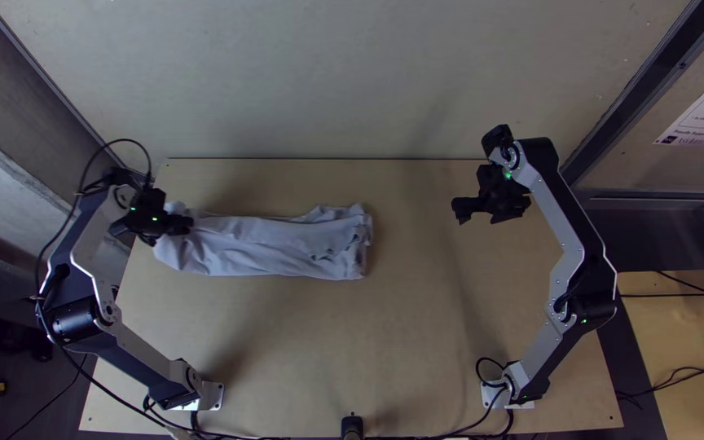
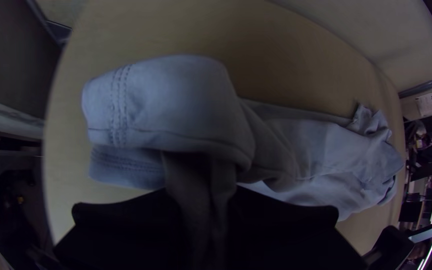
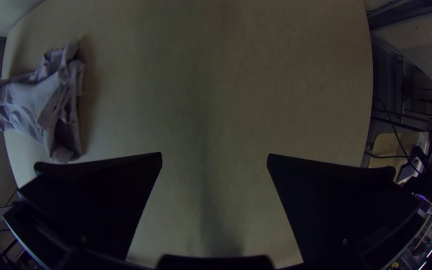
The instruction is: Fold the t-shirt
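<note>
The light grey t-shirt (image 1: 270, 246) lies as a long folded strip across the upper left of the table, its right end crumpled. At its left end is my left gripper (image 1: 174, 225). In the left wrist view, cloth rises between the fingers of my left gripper (image 2: 203, 215), shut on it, and a stitched, raised part of the t-shirt (image 2: 176, 105) bulges beside them. My right gripper (image 1: 482, 213) hangs over the table's upper right, apart from the cloth. In the right wrist view, my right gripper (image 3: 215, 160) is open with nothing between its fingers.
Bare wooden table (image 1: 417, 326) stretches right of and below the cloth. A small black device (image 1: 352, 425) stands at the near edge, with cables (image 1: 458, 430) running along that edge. A wall rises behind the far edge.
</note>
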`<state>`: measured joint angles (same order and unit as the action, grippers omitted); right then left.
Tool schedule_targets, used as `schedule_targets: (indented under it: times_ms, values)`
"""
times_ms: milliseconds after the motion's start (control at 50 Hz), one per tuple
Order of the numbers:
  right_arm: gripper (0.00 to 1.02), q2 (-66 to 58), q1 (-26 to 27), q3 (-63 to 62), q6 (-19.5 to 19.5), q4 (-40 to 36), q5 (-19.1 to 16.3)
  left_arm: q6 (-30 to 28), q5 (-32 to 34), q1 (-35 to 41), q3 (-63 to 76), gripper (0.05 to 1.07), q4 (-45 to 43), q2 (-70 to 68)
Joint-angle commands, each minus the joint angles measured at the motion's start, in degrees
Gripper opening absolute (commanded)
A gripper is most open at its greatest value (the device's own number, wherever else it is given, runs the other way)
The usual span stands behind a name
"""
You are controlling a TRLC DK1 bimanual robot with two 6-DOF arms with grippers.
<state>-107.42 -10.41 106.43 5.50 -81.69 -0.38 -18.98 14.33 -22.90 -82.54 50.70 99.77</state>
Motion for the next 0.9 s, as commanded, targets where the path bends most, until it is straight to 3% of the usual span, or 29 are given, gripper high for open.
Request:
schedule_targets:
  times_ms: [0,300,540,880]
  values:
    - [0.99,2.12,0.75,0.71,-1.01,1.27,0.73,-5.8,-2.81,-2.77,-3.5,0.08,2.56,-2.21]
    - [0.99,2.56,0.92,0.88,-1.19,1.62,0.65,-8.79,-10.81,0.57,-10.8,0.08,11.71,-7.04]
    - [0.99,3.62,1.19,0.09,-1.54,1.62,0.65,-3.17,-12.83,11.56,-17.74,0.08,18.3,-8.36]
    - [0.99,5.73,3.21,-1.58,-1.81,1.62,0.56,7.12,-18.63,28.96,-22.14,0.08,21.29,-4.84]
